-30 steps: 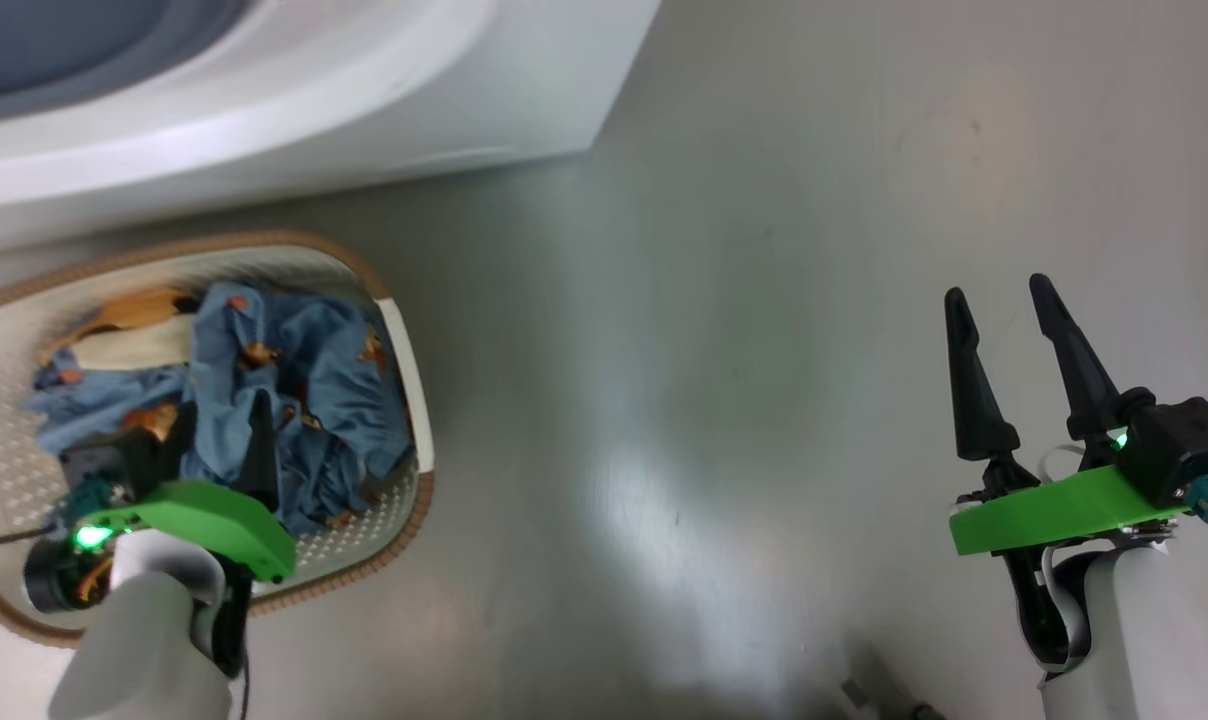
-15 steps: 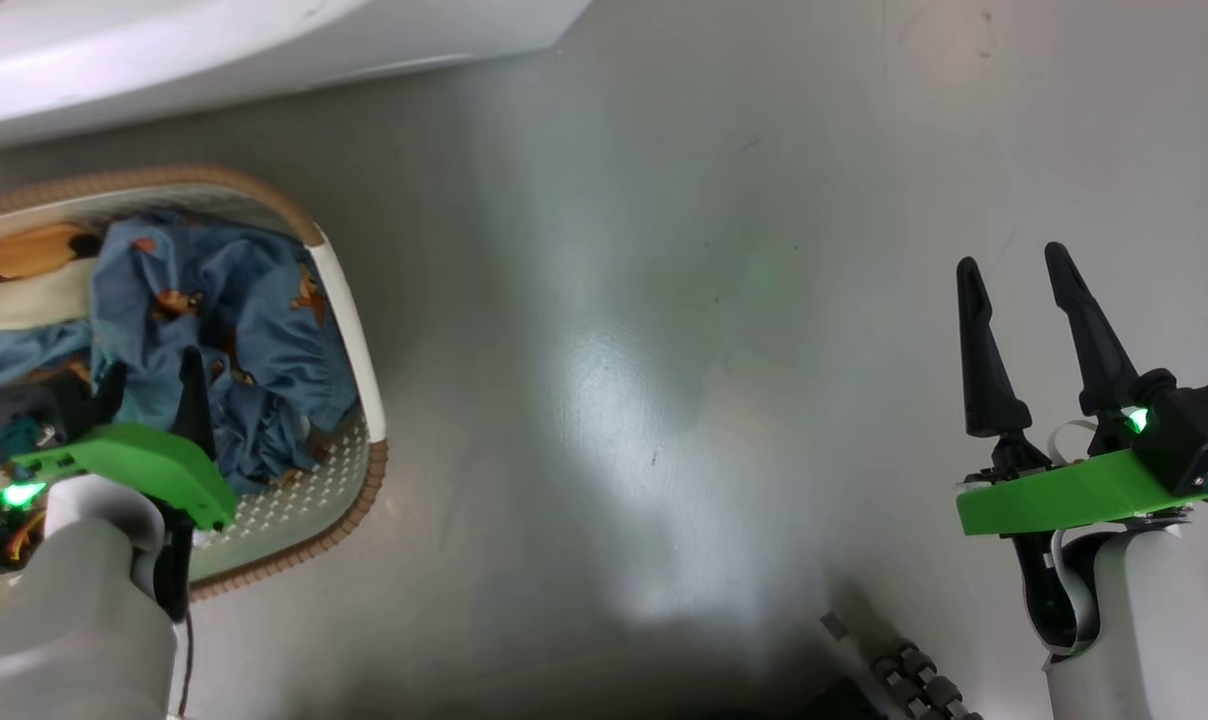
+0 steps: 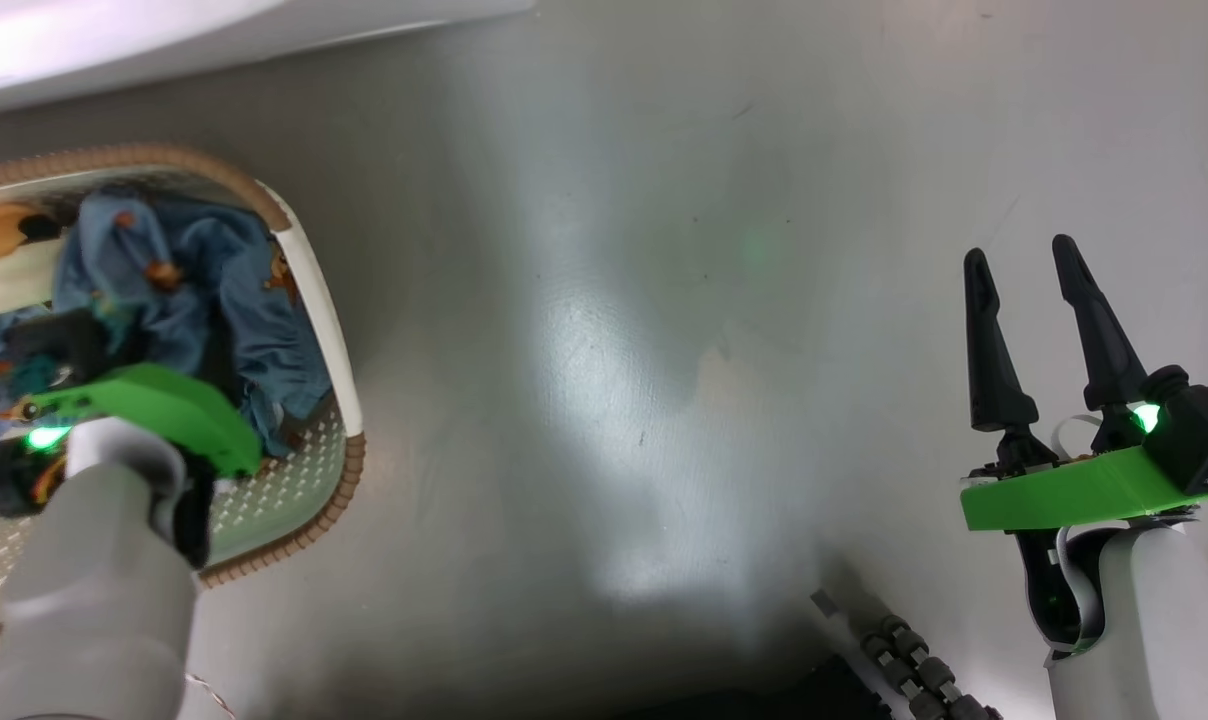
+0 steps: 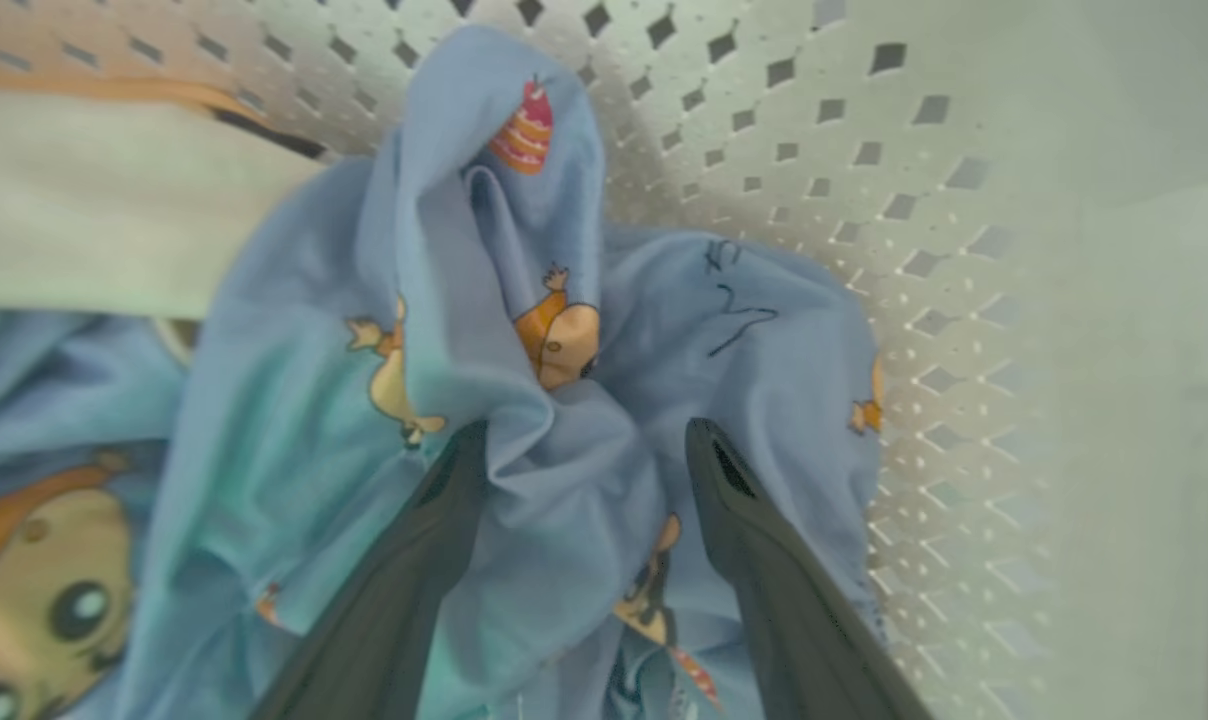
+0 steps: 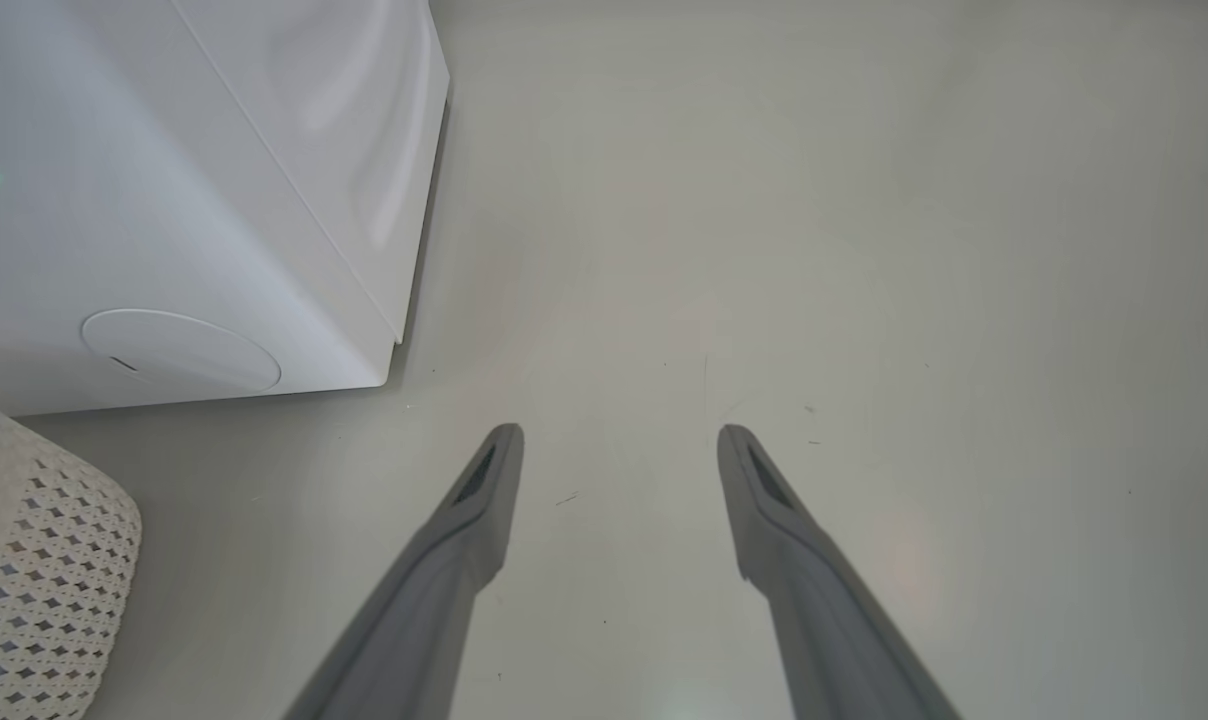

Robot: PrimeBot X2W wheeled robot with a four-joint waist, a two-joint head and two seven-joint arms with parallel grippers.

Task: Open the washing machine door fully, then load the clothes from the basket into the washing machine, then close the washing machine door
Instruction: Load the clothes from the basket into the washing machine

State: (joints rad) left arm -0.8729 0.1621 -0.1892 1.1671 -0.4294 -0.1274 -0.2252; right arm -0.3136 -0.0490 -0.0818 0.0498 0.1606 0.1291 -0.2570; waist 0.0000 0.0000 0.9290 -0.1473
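**Left arm at the basket, right arm idle over the floor.** The basket (image 3: 311,275) stands on the grey floor (image 3: 614,350), just in front of the lower front of the washing machine (image 5: 164,180) and near its front corner. A strip of bare floor separates the two. The round service flap (image 5: 179,348) sits low on the machine's front panel, close to that corner.

The clothes (image 4: 464,330) lie heaped inside the basket: crumpled light blue fabric printed with orange-brown bears. The heap reaches the perforated wall on the side nearest the right arm. A cream-white piece (image 4: 84,200) lies beside the blue fabric, farther from that wall.

The left gripper (image 4: 586,430) points down at the heap. Its jaws are spread wide, and its two dark fingers (image 4: 754,560) are over the cloth on either side of a raised fold. The fold lies below the gap between them but is not pinched.

The right gripper (image 3: 1018,250) hangs over bare floor, well apart from basket and machine. Its jaws are likewise spread, with nothing between them.
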